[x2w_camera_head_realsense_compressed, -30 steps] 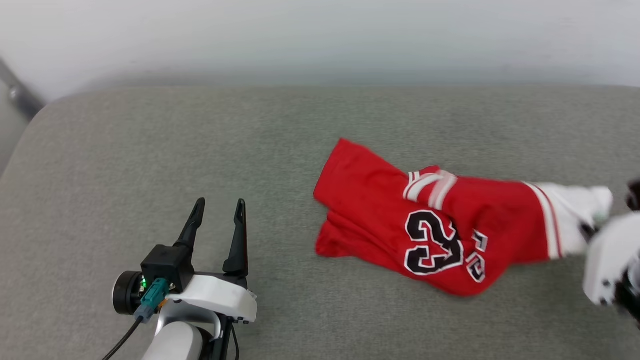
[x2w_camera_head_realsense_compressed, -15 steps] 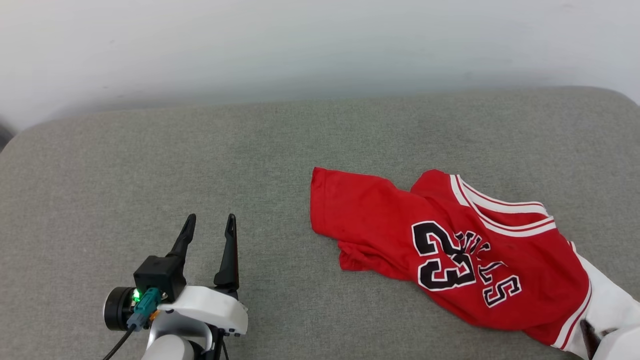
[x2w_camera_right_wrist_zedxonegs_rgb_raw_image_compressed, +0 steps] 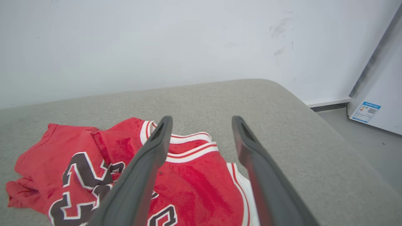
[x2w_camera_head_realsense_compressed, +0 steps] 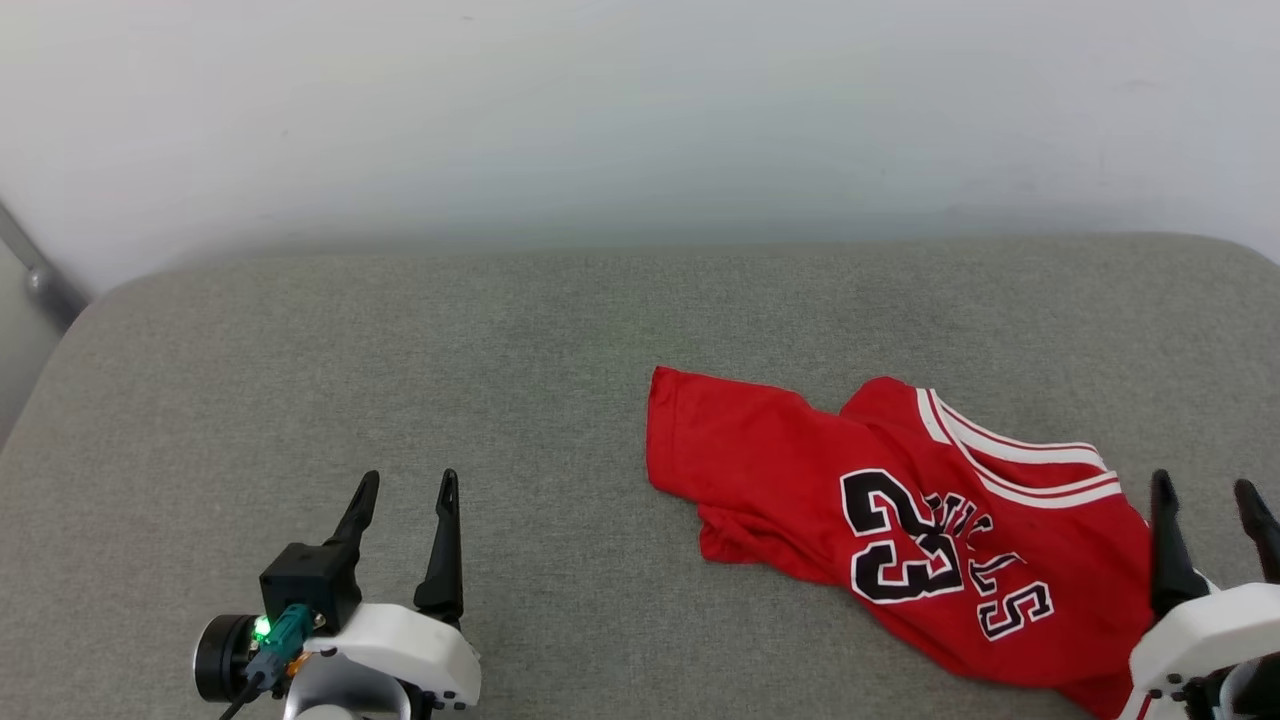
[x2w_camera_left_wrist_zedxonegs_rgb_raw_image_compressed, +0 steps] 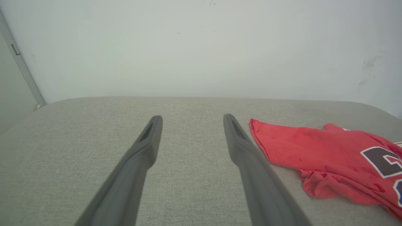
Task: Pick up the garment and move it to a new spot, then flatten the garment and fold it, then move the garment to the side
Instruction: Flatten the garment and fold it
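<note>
The garment (x2w_camera_head_realsense_compressed: 900, 520), a red jersey with black-and-white "23" lettering and red-white striped trim, lies crumpled on the grey cushioned surface (x2w_camera_head_realsense_compressed: 400, 380) at the right of the head view. My right gripper (x2w_camera_head_realsense_compressed: 1205, 495) stands open at the lower right, over the jersey's right edge, holding nothing. In the right wrist view the garment (x2w_camera_right_wrist_zedxonegs_rgb_raw_image_compressed: 194, 182) lies under and left of the open right gripper (x2w_camera_right_wrist_zedxonegs_rgb_raw_image_compressed: 201, 122). My left gripper (x2w_camera_head_realsense_compressed: 403, 490) is open at the lower left, well apart from the jersey. The left wrist view shows the left gripper (x2w_camera_left_wrist_zedxonegs_rgb_raw_image_compressed: 191, 119) open, with the garment (x2w_camera_left_wrist_zedxonegs_rgb_raw_image_compressed: 314, 153) to its right.
A white wall (x2w_camera_head_realsense_compressed: 640, 120) rises behind the cushion. The cushion's right edge drops to a grey floor (x2w_camera_right_wrist_zedxonegs_rgb_raw_image_compressed: 364, 131), where a white appliance with a label (x2w_camera_right_wrist_zedxonegs_rgb_raw_image_compressed: 377, 106) stands. A grey post (x2w_camera_head_realsense_compressed: 35, 270) leans at the far left.
My right gripper has opened and let go of the jersey's white sleeve; the jersey now lies spread lower on the cushion. The head camera has shifted. The left gripper stays open.
</note>
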Available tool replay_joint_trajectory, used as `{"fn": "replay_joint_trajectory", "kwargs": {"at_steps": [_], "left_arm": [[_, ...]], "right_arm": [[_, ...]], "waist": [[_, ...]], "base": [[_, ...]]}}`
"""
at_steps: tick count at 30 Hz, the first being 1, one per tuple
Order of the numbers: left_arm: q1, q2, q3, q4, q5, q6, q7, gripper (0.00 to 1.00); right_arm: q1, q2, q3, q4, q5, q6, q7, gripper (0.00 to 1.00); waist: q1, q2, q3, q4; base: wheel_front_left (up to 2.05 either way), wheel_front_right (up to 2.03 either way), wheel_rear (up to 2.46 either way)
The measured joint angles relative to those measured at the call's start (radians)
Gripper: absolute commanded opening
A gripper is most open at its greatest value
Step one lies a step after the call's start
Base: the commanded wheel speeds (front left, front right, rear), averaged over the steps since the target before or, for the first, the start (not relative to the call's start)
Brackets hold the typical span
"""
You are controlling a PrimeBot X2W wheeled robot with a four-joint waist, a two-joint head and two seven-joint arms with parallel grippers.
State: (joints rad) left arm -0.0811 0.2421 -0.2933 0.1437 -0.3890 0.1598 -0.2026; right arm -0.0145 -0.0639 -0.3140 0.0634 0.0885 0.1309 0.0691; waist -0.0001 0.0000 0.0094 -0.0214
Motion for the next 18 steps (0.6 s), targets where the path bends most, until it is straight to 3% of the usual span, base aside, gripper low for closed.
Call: {"fn": "replay_joint_trajectory", "kwargs": {"at_steps": [11, 18], "left_arm": [[0.013, 0.019, 0.002, -0.008, -0.001, 0.020, 0.024, 1.00], [0.013, 0.034, 0.014, -0.002, -0.006, 0.029, 0.032, 1.00]], "right_arm": [[0.110, 0.012, 0.228, -0.141, 0.049, 0.000, -0.063, 1.00], [0.148, 0.013, 0.265, -0.197, 0.058, 0.000, -0.051, 1.00]], "waist": [[0.0000, 0.0000, -0.021, 0.032], [0.0000, 0.0000, -0.015, 0.013]], "base": [[0.00, 0.00, 0.00], [0.00, 0.00, 0.00]]}}
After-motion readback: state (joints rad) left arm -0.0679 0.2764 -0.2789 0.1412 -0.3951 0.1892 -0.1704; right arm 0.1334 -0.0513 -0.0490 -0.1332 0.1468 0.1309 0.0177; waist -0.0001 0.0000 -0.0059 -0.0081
